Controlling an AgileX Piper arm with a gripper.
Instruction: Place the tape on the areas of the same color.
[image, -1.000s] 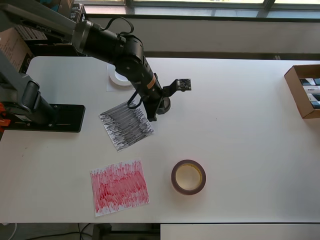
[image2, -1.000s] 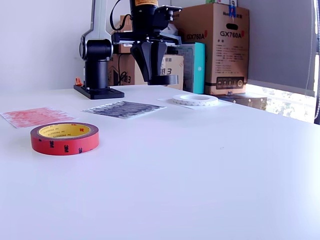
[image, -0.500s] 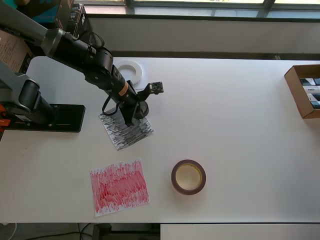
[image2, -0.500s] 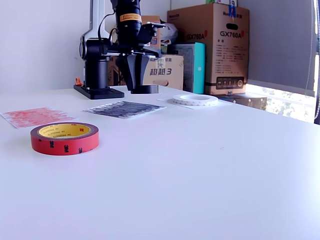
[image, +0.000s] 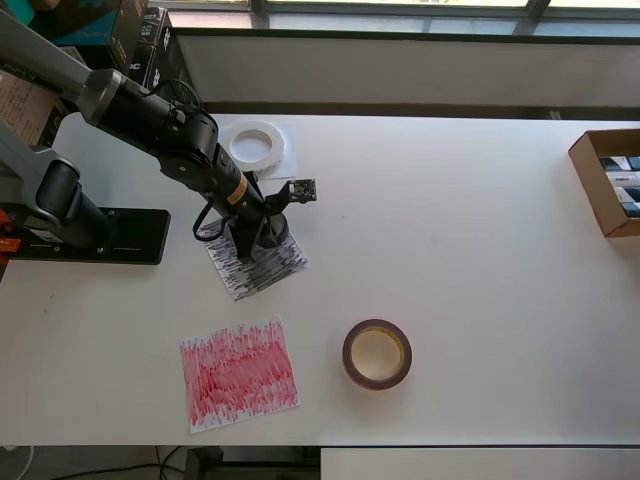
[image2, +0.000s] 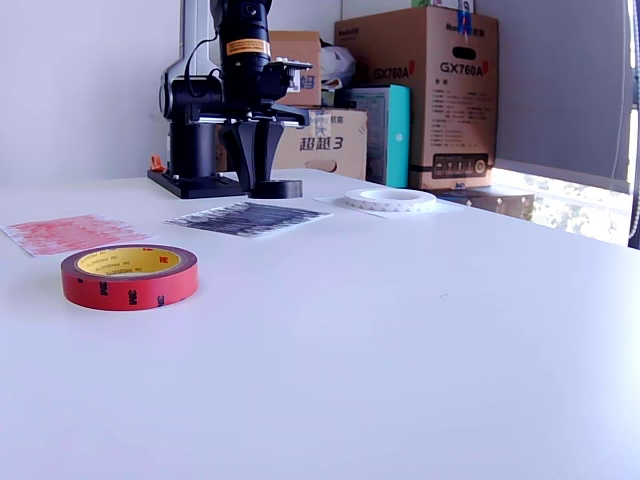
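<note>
Your gripper (image: 257, 238) holds the small black roll (image2: 276, 188) low over the far edge of the black-scribbled sheet (image: 257, 262), jaws closed on it; whether the roll already touches the paper is hard to tell. Bring it further onto the sheet so it sits inside the scribble, lower it straight, and open only once it rests flat. The white ring (image: 252, 145) already lies on its white sheet (image: 286, 160); the red roll (image: 377, 354) waits on the bare surface (image: 480, 260), near the red sheet (image: 239, 374).
</note>
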